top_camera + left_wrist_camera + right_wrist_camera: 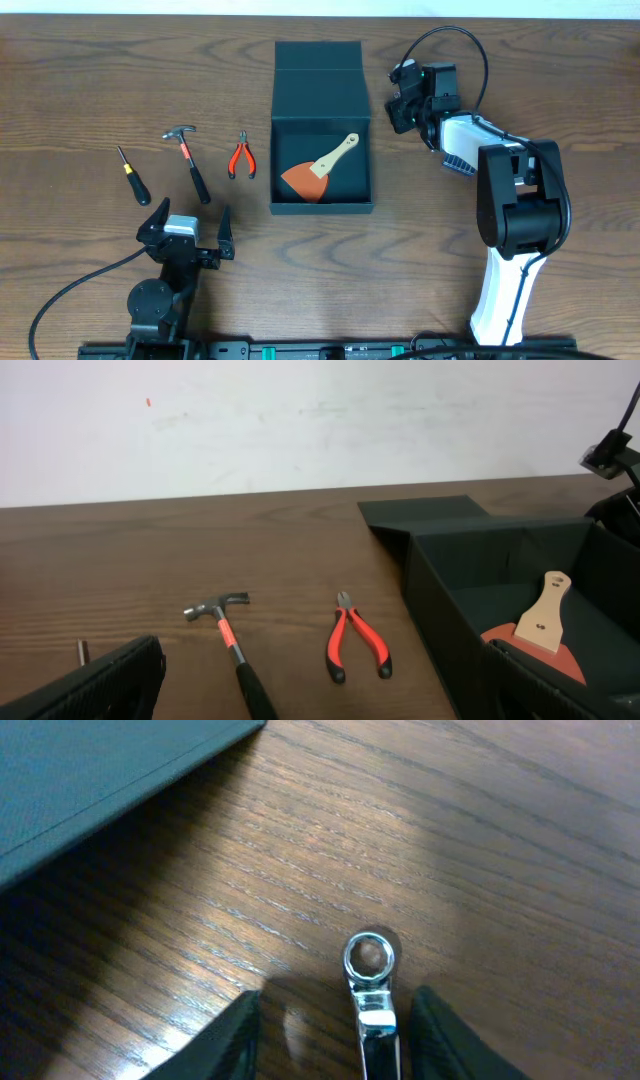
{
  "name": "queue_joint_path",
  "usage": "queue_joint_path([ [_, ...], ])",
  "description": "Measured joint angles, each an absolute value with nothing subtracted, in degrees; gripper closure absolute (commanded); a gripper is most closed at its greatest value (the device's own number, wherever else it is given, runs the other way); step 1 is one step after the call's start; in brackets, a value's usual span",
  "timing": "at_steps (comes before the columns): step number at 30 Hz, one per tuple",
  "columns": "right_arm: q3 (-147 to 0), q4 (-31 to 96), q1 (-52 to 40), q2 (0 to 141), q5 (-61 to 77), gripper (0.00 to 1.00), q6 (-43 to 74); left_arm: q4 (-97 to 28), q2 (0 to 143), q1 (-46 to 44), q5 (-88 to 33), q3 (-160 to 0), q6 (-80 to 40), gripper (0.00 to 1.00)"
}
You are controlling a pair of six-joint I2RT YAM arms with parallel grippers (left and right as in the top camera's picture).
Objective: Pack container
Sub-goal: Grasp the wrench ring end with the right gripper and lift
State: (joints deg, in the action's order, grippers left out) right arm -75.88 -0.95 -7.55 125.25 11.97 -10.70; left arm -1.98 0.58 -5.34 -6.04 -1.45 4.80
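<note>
Right wrist view: the right gripper (335, 998) has its dark fingers (232, 1042) standing apart on either side of a chrome ring-end wrench (368, 965), which lies on the brown wooden table (500, 840). A gap shows on each side and nothing is pinched. Just beside this gripper, the dark teal-black rectangular cardboard container (300, 140) sits mid-table with its flap lid open. It holds a wooden-handled scraper with an orange blade (322, 168). At the near edge, the left gripper (188, 228) has its fingers spread wide and holds nothing. Left of the container lie red-handled pliers (240, 158), a steel-headed claw hammer (190, 160) and a black-handled screwdriver (132, 175).
</note>
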Motion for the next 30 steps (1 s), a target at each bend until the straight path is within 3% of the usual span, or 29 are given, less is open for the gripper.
queue_joint_path([
  [7, -76.2, 0.0, -7.3, 125.3, 11.7, 0.83, -9.9, -2.0, 0.6, -5.3, -6.0, -1.5, 4.8, 0.01],
  [20, -76.3, 0.2, -7.2, 125.3, 11.6, 0.99, -9.4, -2.0, 0.6, -5.3, -6.0, -1.5, 4.8, 0.01],
  [30, -76.3, -0.1, -7.2, 125.3, 11.8, 0.99, -8.1, -2.0, 0.6, -5.3, -6.0, -1.5, 4.8, 0.01],
])
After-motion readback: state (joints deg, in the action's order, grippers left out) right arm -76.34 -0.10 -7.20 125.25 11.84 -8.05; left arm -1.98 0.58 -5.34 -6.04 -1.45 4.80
